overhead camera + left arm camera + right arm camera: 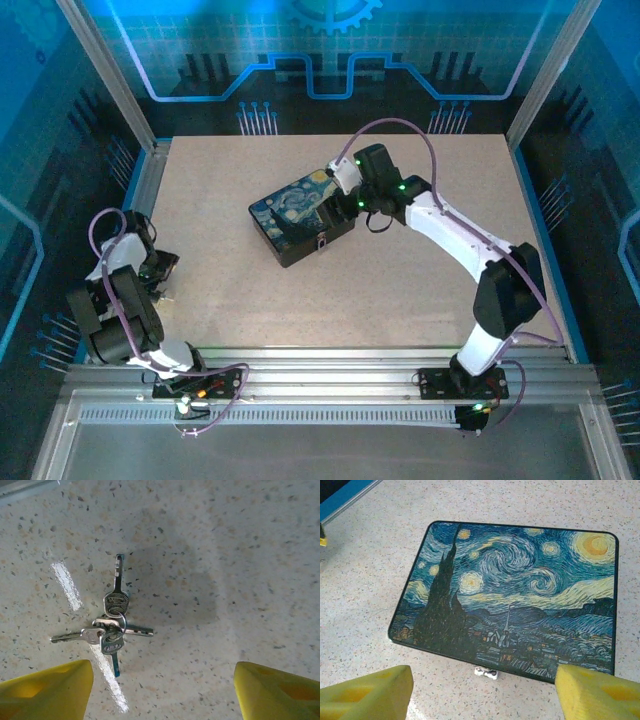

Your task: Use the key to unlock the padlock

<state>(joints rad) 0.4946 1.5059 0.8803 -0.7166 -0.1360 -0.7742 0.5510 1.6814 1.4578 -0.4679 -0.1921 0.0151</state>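
Note:
A bunch of several silver keys on a ring (114, 625) lies on the speckled table, just ahead of my left gripper (162, 690), which is open above it with yellow fingers (47, 690) wide apart. From above, the left gripper (160, 270) sits near the table's left edge. The tiny silver padlock (486, 672) hangs at the front edge of the dark night-sky box (520, 590); it also shows as a small glint, the padlock (322, 240), on the box (300, 215). My right gripper (485, 690) hovers open over the box, empty; seen from above, the right gripper (345, 180) is at the box's far right corner.
Metal rails (330, 365) run along the table's near edge and blue walls close in the sides. Bare speckled tabletop (400, 290) lies between the box and the arm bases.

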